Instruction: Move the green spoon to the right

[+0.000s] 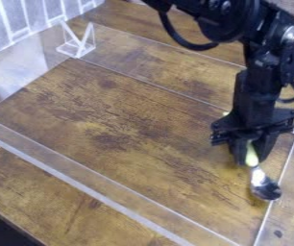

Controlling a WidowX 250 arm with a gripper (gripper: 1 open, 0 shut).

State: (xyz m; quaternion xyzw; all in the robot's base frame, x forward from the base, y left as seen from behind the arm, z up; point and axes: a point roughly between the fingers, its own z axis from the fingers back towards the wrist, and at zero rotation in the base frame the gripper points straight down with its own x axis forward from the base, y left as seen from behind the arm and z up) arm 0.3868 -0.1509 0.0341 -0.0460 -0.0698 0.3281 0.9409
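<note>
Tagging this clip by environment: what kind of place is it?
Likely a lab or test bench: a black robot arm over a wooden tabletop, clear plastic edging around the work area.

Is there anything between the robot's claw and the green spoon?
No gap: in the camera view, the claw is shut on the spoon's handle.

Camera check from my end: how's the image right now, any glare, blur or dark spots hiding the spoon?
Camera view: soft, low-detail picture overall; bright glints on the green spoon's silver bowl; the black gripper is so dark that its fingers merge, hiding part of the handle; pale sheen on the wooden tabletop.
</note>
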